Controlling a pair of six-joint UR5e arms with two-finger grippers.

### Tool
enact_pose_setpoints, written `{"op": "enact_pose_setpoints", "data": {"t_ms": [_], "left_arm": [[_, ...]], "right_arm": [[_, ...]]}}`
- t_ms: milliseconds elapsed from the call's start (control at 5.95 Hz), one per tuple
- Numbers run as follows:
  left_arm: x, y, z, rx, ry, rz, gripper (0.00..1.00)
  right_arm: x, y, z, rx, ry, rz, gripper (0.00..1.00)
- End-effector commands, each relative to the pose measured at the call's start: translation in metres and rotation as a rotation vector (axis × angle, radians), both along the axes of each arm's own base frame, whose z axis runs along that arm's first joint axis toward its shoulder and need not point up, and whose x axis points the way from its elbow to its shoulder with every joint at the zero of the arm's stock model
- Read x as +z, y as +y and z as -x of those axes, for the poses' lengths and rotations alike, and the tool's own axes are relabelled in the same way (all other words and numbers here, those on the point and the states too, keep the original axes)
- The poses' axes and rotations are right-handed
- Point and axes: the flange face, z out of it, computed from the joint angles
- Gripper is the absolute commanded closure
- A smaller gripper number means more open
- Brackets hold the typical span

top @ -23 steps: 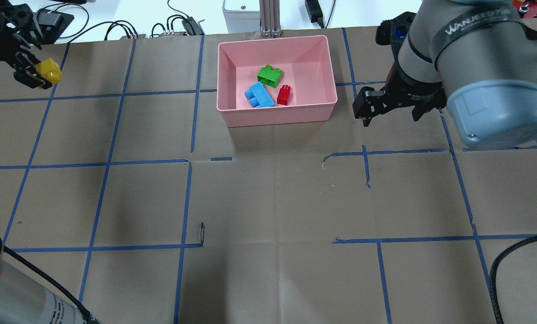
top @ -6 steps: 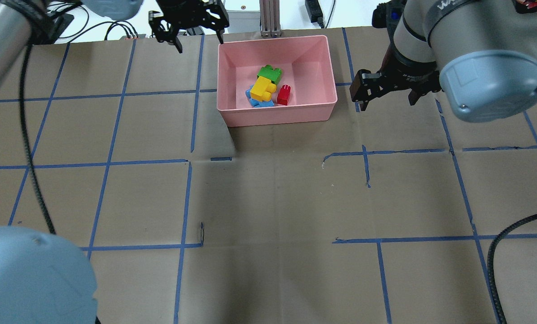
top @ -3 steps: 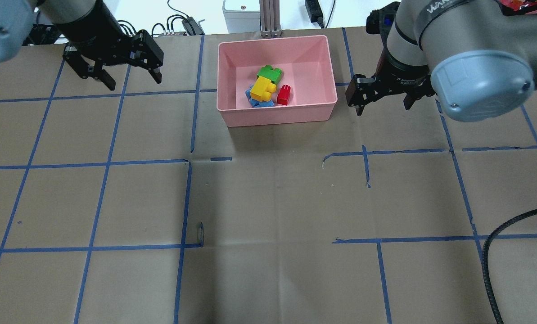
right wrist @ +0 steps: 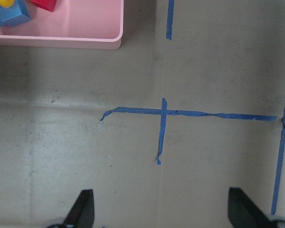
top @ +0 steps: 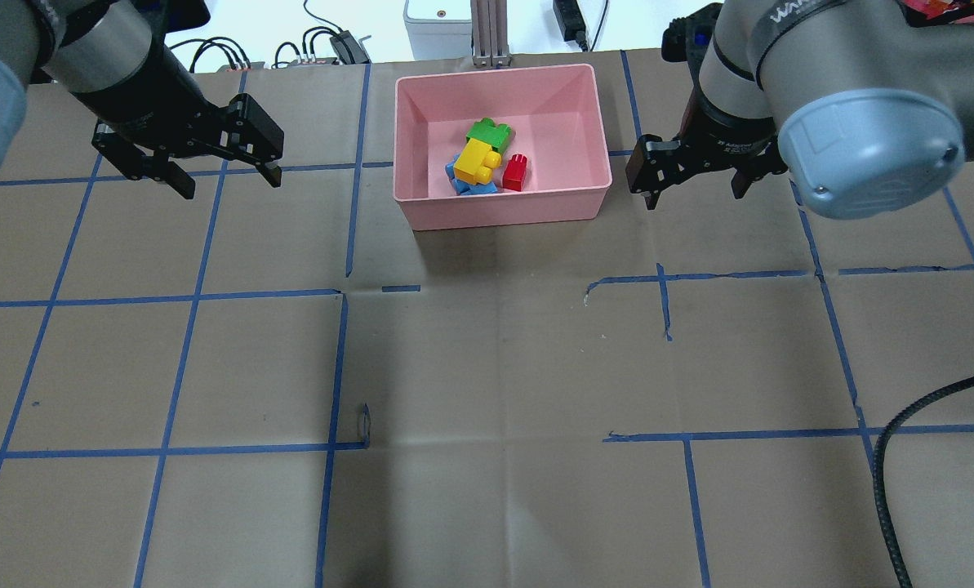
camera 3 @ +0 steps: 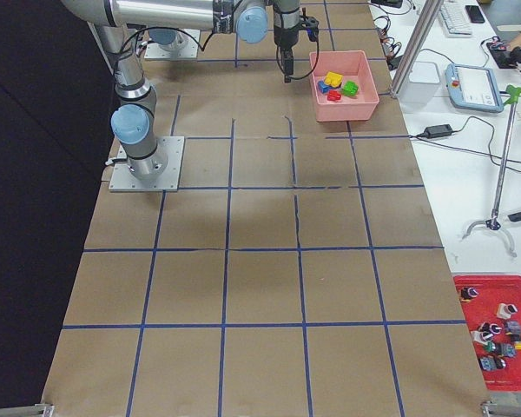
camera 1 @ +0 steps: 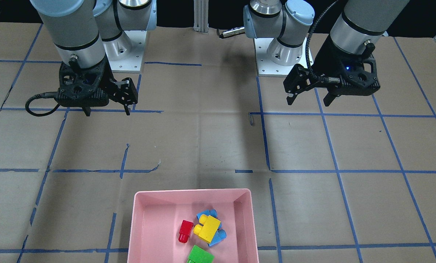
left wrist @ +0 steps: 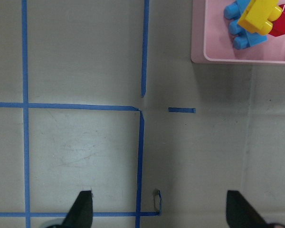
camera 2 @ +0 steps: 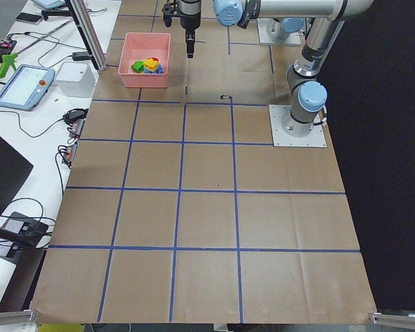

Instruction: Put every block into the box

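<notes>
The pink box [top: 503,216] stands at the table's far middle. In it lie the green block [top: 489,132], the red block [top: 516,171] and the light-blue block [top: 456,181], with the yellow block [top: 476,161] resting on the blue one. My left gripper [top: 230,184] hangs open and empty over the paper, left of the box. My right gripper [top: 692,198] hangs open and empty just right of the box. The left wrist view shows the box corner [left wrist: 228,57] with the yellow block [left wrist: 261,12]. The front view shows the box [camera 1: 192,191] and both grippers, the left one [camera 1: 307,103] and the right one [camera 1: 108,113].
Brown paper with a blue tape grid [top: 340,367] covers the table. Past the far edge are a grey device [top: 438,20], an aluminium post [top: 489,33] and cables [top: 217,49]. A tablet [camera 2: 24,86] lies on the side bench.
The yellow block, earlier held by my left gripper at the far left, now lies in the box. The left gripper has opened and drawn back left and nearer. The right gripper barely shifted.
</notes>
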Motion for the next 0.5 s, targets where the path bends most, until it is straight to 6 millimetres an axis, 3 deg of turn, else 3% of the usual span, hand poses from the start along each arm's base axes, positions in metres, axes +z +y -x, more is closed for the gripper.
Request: {"op": "enact_pose_setpoints", "data": {"t_ms": [0, 336], "left_arm": [[-0.0022, -0.001, -0.0082, 0.0, -0.083, -0.007, 0.01], [-0.0046, -0.005, -0.0079, 0.003, -0.085, -0.012, 0.01]], "right_arm": [[0.0044, 0.0, 0.0004, -0.001, -0.002, 0.009, 0.0], [0.0055, 0.0038, -0.0031, 0.005, -0.001, 0.008, 0.0]]}}
